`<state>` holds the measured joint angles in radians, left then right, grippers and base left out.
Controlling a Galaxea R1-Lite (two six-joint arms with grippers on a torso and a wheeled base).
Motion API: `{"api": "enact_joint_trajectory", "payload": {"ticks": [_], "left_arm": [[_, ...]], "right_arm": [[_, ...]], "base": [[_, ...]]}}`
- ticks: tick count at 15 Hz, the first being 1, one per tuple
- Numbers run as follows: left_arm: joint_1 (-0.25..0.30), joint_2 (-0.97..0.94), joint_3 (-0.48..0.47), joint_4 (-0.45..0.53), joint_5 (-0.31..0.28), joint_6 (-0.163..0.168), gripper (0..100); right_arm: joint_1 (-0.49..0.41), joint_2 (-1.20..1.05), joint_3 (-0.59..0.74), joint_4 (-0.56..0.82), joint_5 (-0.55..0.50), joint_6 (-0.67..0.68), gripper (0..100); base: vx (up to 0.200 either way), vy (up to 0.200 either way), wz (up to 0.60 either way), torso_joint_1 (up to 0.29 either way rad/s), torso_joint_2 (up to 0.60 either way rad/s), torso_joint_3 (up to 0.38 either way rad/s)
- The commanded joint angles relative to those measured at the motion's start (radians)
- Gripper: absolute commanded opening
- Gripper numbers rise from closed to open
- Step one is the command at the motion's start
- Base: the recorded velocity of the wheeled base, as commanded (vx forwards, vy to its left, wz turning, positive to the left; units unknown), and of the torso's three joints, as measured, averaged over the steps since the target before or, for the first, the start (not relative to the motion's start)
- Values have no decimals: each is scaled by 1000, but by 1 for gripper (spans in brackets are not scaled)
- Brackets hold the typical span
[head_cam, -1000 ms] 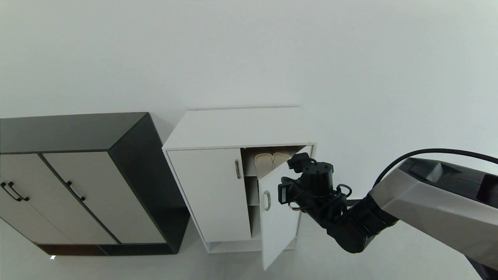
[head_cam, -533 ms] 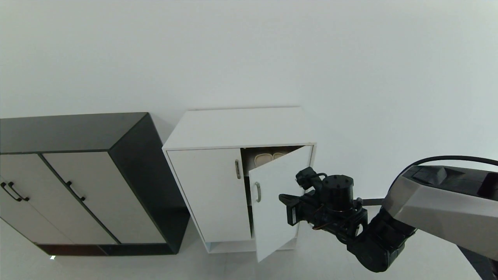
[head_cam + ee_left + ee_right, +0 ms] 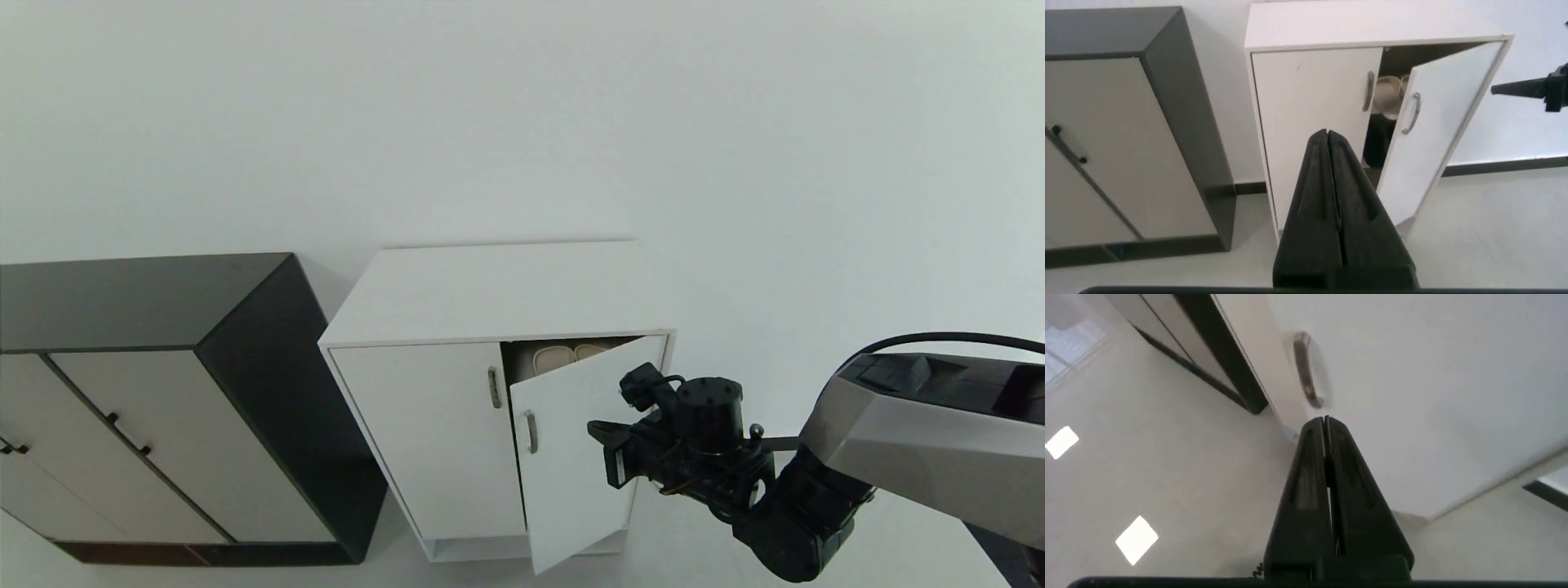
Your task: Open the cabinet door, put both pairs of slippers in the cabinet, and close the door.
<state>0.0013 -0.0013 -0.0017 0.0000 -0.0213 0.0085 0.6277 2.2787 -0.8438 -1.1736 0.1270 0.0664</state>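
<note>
Right hand [image 3: 596, 428]: fingers pressed together, nothing held. In the right wrist view the closed tip [image 3: 1327, 429] sits close to the outer face of the right door [image 3: 1437, 392], with the door handle [image 3: 1308, 369] just beyond it. I cannot tell whether tip and door touch.

In the left wrist view the right hand [image 3: 1527, 86] points level at the door, near its hinge side.

The door [image 3: 571, 457] stands ajar, its free edge swung out toward me and a narrow gap open on the far side of the handle [image 3: 531, 431] from the hand. The left door [image 3: 424, 433] is shut.

Slippers [image 3: 563, 355]: a pale pair on the top shelf of the cabinet [image 3: 490, 286], inside the gap, above and beyond the right hand. From the left wrist they show between the two handles [image 3: 1392, 90]. I cannot make out a second pair.

Left hand [image 3: 1328, 139]: fingers also pressed together, holding nothing, well back from the cabinet and aimed at the shut left door [image 3: 1315, 122].

A dark cabinet [image 3: 163, 392] stands just beside the white one, on the side away from the right hand.
</note>
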Motion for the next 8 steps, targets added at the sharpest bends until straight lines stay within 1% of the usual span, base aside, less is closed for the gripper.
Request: {"api": "enact_joint_trajectory", "payload": {"ticks": [1,4,8], "left_arm": [[0,1,0,0,0,-1,0],[0,1,0,0,0,-1,0],[0,1,0,0,0,-1,0]], "right_arm": [[0,4,2,2,8,1,0],[0,7,9,2,8,3,0],[-13,31,-20,-3,8,6,0]], "base": [[200,0,0,7,12,2],[0,0,0,0,0,0],[0,0,0,0,0,0]]}}
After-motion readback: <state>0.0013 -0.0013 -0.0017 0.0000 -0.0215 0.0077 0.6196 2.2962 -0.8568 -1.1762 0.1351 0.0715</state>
